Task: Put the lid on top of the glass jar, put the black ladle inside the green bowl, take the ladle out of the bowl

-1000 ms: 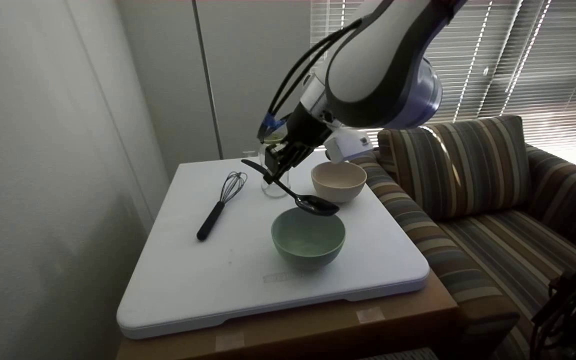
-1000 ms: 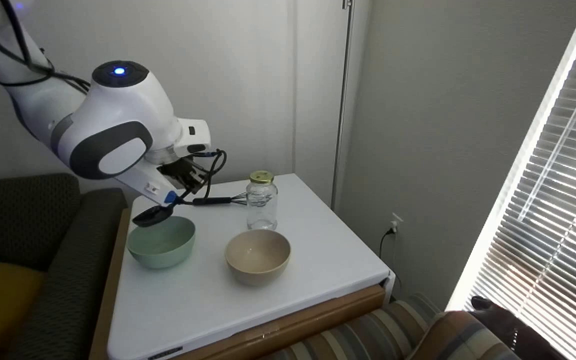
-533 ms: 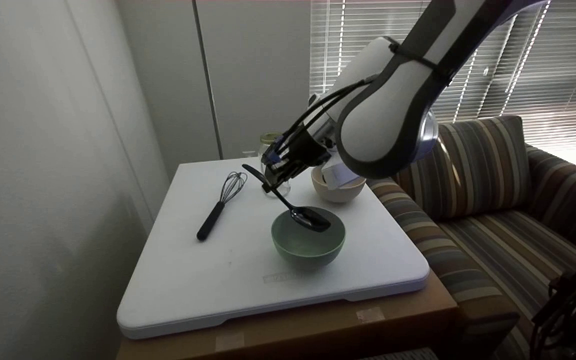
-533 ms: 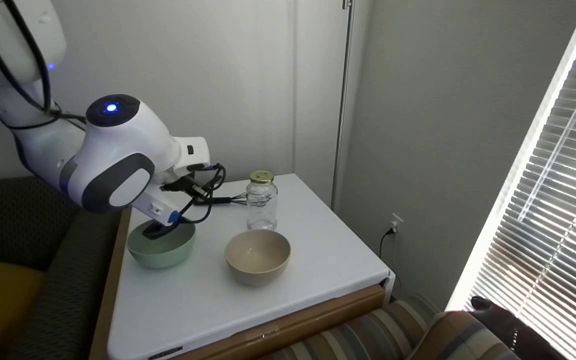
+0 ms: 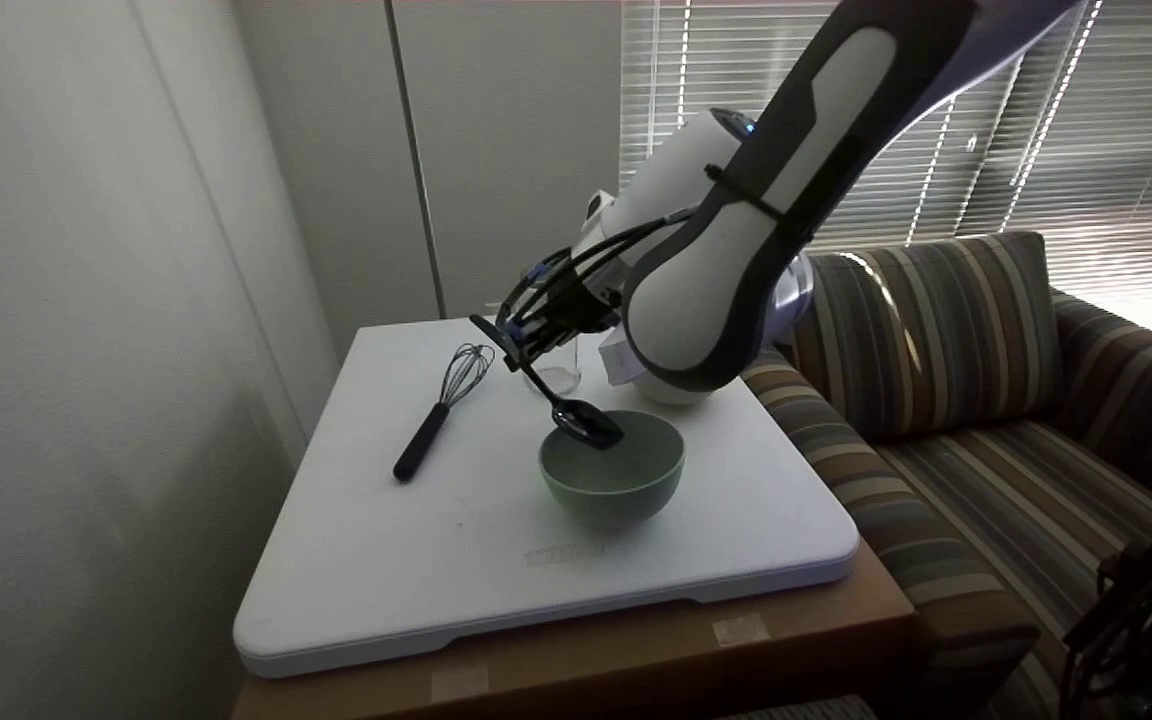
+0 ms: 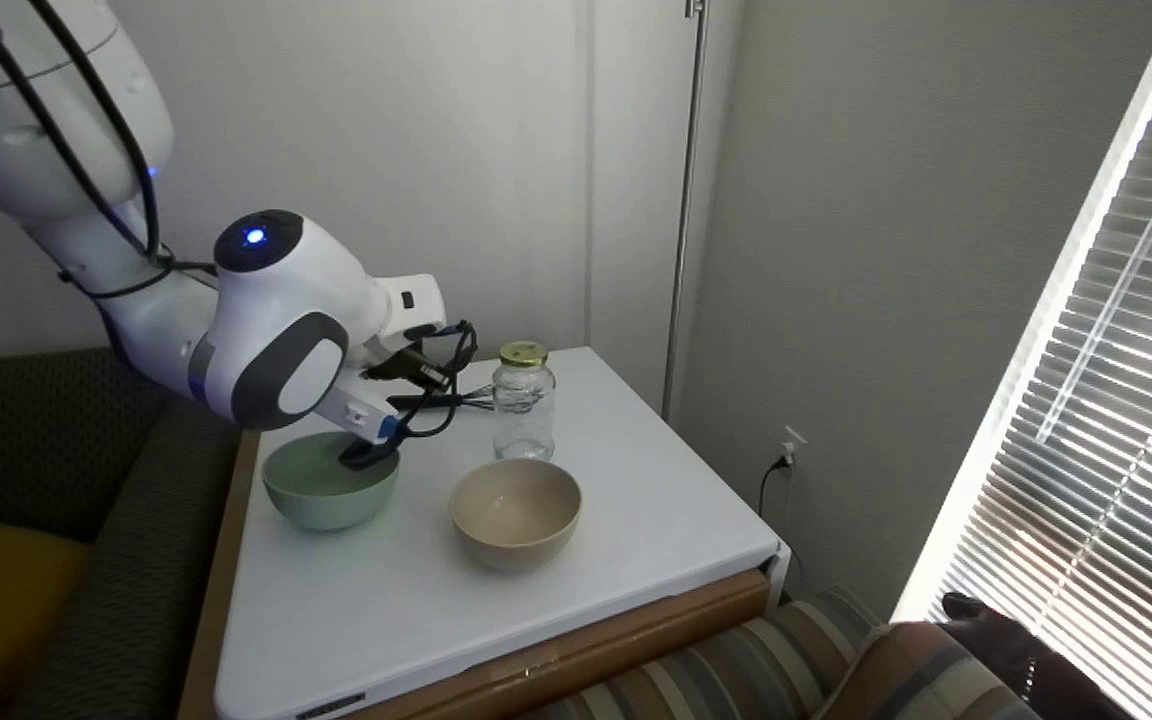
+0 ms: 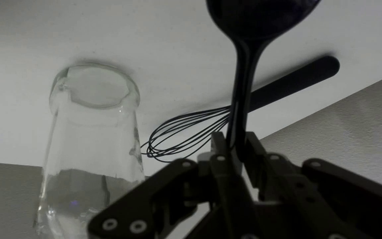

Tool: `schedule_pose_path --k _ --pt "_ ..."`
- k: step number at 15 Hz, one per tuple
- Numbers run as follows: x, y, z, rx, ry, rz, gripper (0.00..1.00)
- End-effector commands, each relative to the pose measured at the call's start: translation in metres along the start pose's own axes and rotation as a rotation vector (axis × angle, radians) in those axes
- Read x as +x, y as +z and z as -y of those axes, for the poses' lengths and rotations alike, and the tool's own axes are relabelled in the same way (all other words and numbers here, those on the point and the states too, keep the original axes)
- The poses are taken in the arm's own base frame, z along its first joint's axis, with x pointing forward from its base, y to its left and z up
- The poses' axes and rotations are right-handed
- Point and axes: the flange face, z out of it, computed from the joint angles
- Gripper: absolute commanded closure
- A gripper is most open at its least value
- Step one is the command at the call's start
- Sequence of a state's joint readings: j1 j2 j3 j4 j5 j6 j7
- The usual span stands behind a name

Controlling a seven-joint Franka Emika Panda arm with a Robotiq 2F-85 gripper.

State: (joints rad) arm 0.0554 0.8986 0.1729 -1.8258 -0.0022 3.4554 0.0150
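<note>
The claw (image 7: 235, 143) is pinched narrow on the handle of the black ladle (image 7: 245, 69). From the claw, the ladle's long axis slants downward, its scoop lowest, at the claw-side rim of the green bowl (image 5: 611, 500); whether they touch cannot be told. The bowl stands on the worktop (image 5: 386, 570), beside and below the claw. Near the claw, the lid (image 6: 523, 353) already caps the glass jar (image 6: 524, 415). Whether the ladle goes in or out next is unclear; its scoop probably must clear that rim without dragging the bowl.
</note>
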Motion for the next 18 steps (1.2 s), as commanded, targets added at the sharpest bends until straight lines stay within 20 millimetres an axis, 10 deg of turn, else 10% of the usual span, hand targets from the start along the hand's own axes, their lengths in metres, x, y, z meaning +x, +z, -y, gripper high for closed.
schedule_pose_path --k 1,9,18 --pt "-0.011 0.007 0.018 0.009 -0.014 0.019 0.96" --pt "-0.014 -0.007 0.049 0.032 -0.082 0.029 0.96" --pt "-0.003 -0.034 0.023 0.026 -0.205 0.023 0.96"
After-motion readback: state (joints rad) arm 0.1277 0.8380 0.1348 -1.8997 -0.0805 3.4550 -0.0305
